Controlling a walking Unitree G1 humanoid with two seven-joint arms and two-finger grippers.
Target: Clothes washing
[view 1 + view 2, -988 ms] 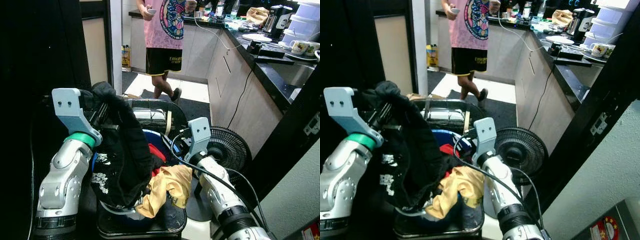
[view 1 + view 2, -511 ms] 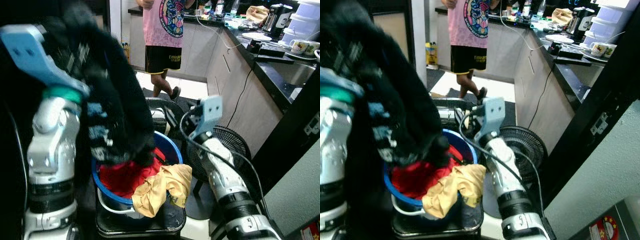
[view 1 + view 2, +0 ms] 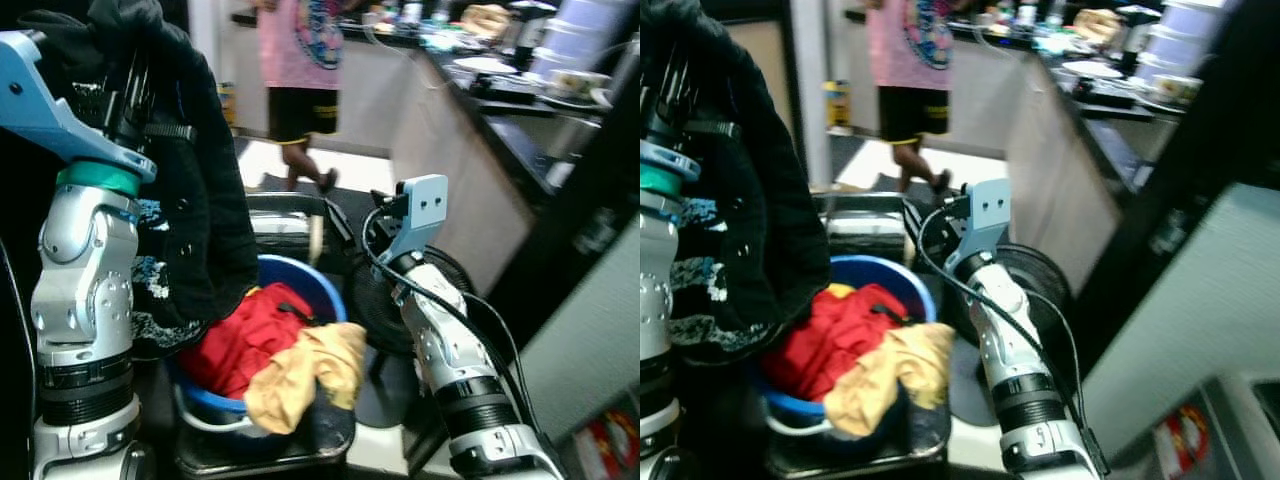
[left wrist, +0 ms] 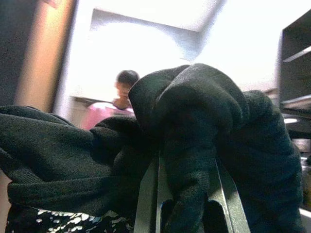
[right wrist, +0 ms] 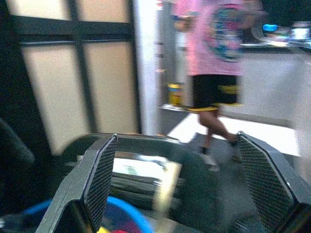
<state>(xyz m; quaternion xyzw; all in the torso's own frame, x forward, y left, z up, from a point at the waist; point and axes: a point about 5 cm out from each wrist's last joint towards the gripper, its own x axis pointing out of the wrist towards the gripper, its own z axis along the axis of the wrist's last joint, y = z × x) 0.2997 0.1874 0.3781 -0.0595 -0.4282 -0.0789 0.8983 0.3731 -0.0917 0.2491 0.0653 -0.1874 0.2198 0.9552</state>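
Note:
My left gripper (image 3: 138, 88) is raised high at the left and is shut on a black garment (image 3: 205, 210) with white print, which hangs down beside the arm. In the left wrist view the black garment (image 4: 204, 111) bunches over and between the fingers (image 4: 148, 204). Below it a blue basin (image 3: 305, 277) holds a red garment (image 3: 250, 335) and a yellow garment (image 3: 300, 378) draped over its front rim. My right gripper (image 5: 177, 138) hovers open above the basin's far right side, with nothing between its fingers.
The basin sits on a black stand (image 3: 320, 440). A black fan (image 3: 365, 300) stands behind my right arm. A person in a pink shirt and black shorts (image 3: 300, 70) stands at the back. A dark kitchen counter (image 3: 510, 110) runs along the right.
My left gripper has lifted the black garment up out of the basin, uncovering the red garment. The right gripper rose a little. The camera has swung, shifting the scene.

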